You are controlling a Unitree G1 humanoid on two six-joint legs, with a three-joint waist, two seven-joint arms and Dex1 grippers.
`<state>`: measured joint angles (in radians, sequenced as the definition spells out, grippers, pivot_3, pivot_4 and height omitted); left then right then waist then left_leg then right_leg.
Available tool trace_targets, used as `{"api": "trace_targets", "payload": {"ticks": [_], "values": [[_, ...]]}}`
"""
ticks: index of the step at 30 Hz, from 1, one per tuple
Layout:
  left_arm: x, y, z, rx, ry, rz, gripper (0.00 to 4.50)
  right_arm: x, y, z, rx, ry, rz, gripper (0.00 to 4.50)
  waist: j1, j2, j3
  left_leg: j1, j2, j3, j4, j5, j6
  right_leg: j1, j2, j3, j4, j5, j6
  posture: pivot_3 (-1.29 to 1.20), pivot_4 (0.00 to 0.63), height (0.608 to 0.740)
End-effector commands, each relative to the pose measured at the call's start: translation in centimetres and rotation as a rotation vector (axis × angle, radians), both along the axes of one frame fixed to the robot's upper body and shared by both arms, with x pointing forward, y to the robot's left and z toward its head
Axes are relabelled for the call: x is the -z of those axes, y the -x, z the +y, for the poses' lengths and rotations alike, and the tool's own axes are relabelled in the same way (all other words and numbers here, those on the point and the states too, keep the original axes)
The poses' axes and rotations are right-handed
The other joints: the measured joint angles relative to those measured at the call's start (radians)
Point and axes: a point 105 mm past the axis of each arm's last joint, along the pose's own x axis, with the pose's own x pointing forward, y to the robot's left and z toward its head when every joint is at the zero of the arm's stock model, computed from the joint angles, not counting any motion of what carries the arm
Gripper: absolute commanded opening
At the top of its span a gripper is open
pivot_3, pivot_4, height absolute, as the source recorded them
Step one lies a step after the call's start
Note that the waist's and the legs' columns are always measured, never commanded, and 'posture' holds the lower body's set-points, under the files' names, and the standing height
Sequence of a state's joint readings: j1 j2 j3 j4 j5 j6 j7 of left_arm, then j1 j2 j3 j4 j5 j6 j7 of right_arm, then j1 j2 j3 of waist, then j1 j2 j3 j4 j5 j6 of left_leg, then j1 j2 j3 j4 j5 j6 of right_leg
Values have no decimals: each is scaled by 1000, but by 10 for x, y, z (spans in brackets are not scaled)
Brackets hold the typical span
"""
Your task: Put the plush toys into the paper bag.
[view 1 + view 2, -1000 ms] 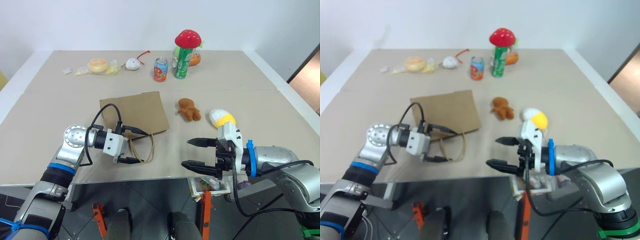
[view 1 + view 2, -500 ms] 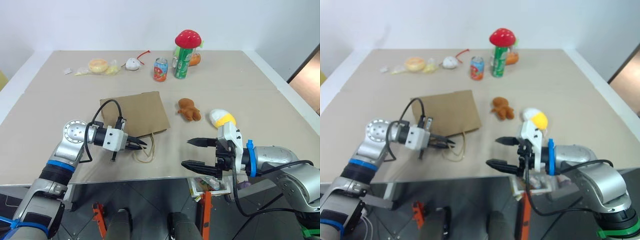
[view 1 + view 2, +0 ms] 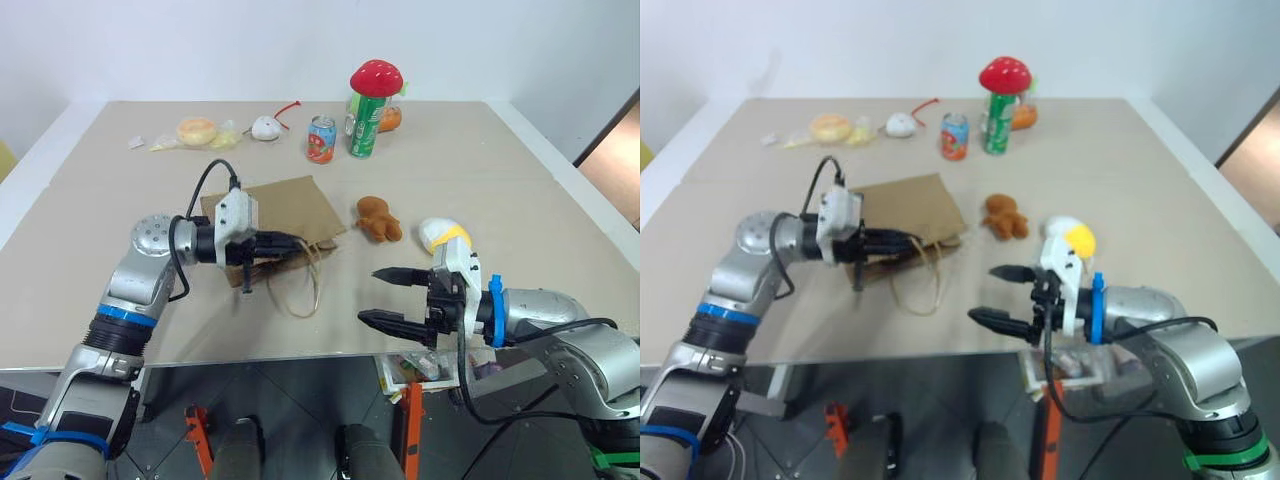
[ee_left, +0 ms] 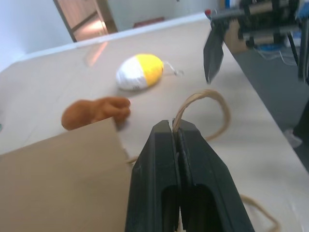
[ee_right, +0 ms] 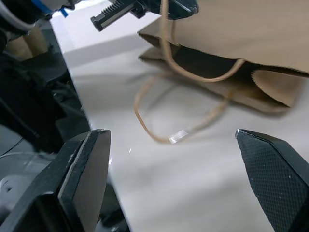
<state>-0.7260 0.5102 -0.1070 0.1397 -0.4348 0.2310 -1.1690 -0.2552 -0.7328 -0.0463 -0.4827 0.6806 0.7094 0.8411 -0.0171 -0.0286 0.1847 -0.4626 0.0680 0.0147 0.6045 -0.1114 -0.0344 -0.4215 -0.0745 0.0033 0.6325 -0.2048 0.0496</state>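
Clearly the step in hand is opening the paper bag, not yet loading it. The bag lies at the centre left of the head view on the table, and its near edge is raised a little, so a dark gap shows at the mouth in the right wrist view. The left gripper is clamped on one tan handle; its two fingers are pressed together with the loop coming out between them. The other handle hangs loose onto the table. The right gripper waits at the lower right of the frame, fingers wide apart and holding nothing. Both plush toys are outside the bag: the orange-brown bear just right of the bag, the white-and-yellow egg further right. Next, I think, the right gripper must take hold of the bag's other side so the two grippers open the mouth together.
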Motion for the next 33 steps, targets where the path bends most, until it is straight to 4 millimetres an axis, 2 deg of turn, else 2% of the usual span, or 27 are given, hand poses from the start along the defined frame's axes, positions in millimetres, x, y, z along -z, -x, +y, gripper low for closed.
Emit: {"api": "trace_targets", "payload": {"ticks": [1,5,6,7,9,10,16,19,22,29,33], "values": [[-36,1,-3,-23,122,45,0,-14,-9,1,39,-40,-70,3733,0,0,0,0,0,0,0,0,0,0,0,0,0,0,0,0,150,740],[-46,4,-7,-33,178,144,0,-21,-12,0,49,-74,-105,2342,0,0,0,0,0,-1,0,0,0,0,1,0,0,0,0,0,150,740],[-48,4,-8,-37,190,157,0,-23,-13,0,53,-82,-111,2131,0,0,0,0,0,-1,0,0,0,0,1,0,0,0,0,0,150,740],[-52,4,-8,-43,203,175,0,-25,-14,0,53,-90,-117,1397,0,0,0,0,0,-1,0,0,0,0,1,0,0,0,0,0,150,740],[-56,4,-9,-49,217,198,0,-28,-15,2,49,-106,-132,710,0,0,0,0,0,-2,0,0,0,0,1,0,1,0,0,0,150,740],[-57,5,-9,-45,224,213,0,-29,-18,3,54,-109,-142,164,0,0,0,0,0,-2,0,0,0,0,1,0,1,0,0,0,150,740],[-61,11,-14,-31,242,235,0,-34,-54,28,155,-54,-259,75,-4,0,0,1,0,-2,0,1,0,0,2,1,1,2,-1,0,150,740],[-61,13,-17,-30,249,239,0,-37,-64,49,159,-53,-299,75,-4,0,0,1,0,-3,0,1,1,-1,3,1,1,2,-1,0,150,740],[-60,14,-18,-34,251,242,0,-31,-75,61,185,-22,-309,75,-4,0,0,1,0,-4,-1,1,1,-1,4,2,1,2,-1,0,150,740],[-62,7,-15,-100,287,244,0,-22,-79,77,172,-12,-302,75,-1,0,0,0,0,-4,-1,1,0,-1,4,3,1,1,0,0,150,740],[-68,-2,-14,-151,340,262,0,0,-91,75,225,101,-296,75,-1,0,0,0,0,-4,-1,1,0,-1,5,3,1,2,-1,0,150,740]]}}
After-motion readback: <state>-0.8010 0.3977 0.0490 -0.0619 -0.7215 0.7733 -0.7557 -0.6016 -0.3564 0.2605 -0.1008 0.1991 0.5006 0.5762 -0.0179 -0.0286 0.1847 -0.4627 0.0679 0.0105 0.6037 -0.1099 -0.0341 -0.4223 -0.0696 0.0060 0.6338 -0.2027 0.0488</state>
